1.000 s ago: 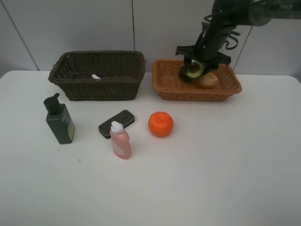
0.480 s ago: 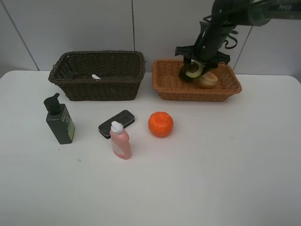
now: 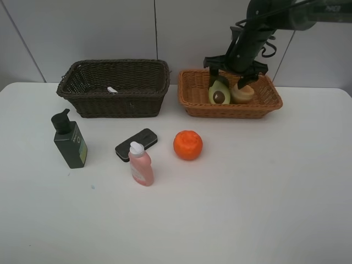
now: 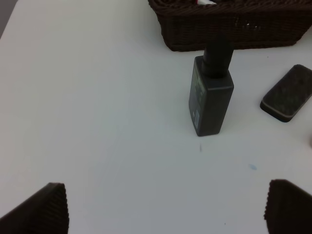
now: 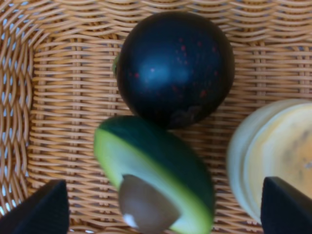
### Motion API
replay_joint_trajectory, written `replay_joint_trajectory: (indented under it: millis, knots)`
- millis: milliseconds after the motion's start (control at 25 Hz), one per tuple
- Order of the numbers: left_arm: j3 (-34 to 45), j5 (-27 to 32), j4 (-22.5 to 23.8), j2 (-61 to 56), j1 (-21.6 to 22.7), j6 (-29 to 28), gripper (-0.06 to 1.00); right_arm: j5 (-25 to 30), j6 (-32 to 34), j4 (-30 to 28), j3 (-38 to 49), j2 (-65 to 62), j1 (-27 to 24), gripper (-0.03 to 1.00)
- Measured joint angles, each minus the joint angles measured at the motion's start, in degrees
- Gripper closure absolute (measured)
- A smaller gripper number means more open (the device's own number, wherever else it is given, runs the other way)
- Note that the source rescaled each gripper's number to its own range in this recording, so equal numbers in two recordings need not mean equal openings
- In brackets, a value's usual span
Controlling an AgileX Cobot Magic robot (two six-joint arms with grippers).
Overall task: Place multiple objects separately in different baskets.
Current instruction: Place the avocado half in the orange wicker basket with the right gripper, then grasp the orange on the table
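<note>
Right gripper (image 3: 226, 78) hovering over light orange-tan basket (image 3: 195, 107), fingers standing wide apart, gripping nothing. Halved avocado (image 3: 219, 93) lying in that basket, cut face showing, resting against dark mangosteen (image 5: 175, 68); tan round fruit (image 3: 245, 93) just beside. Left gripper (image 4: 165, 209) hanging spread open above table (image 4: 97, 97), near dark green pump bottle (image 4: 210, 97).

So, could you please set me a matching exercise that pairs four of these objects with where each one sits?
Things:
1. halved avocado
2. orange
3. white marker
4. green pump bottle

Places:
A. inside the dark basket
B. on the table, left of the black device
C. inside the light basket
D. on the table, right of the pink bottle

Pairs: 1-C, 2-D, 3-A, 4-B
</note>
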Motion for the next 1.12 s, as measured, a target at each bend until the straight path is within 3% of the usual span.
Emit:
replay_joint_trajectory:
  millis: [360, 760, 1120]
  knots:
    - [0.00, 0.00, 0.00, 0.00, 0.00, 0.00, -0.06, 2.28, 0.00, 0.02, 0.00, -1.42, 0.85, -0.02]
    - [0.00, 0.00, 0.00, 0.00, 0.00, 0.00, -0.06, 17.70, -0.06, 0.03, 0.00, -11.04, 6.10, -0.02]
    - [0.00, 0.00, 0.00, 0.00, 0.00, 0.00, -0.06, 18.54, -1.39, 1.94, 0.17, -15.87, 14.34, -0.02]
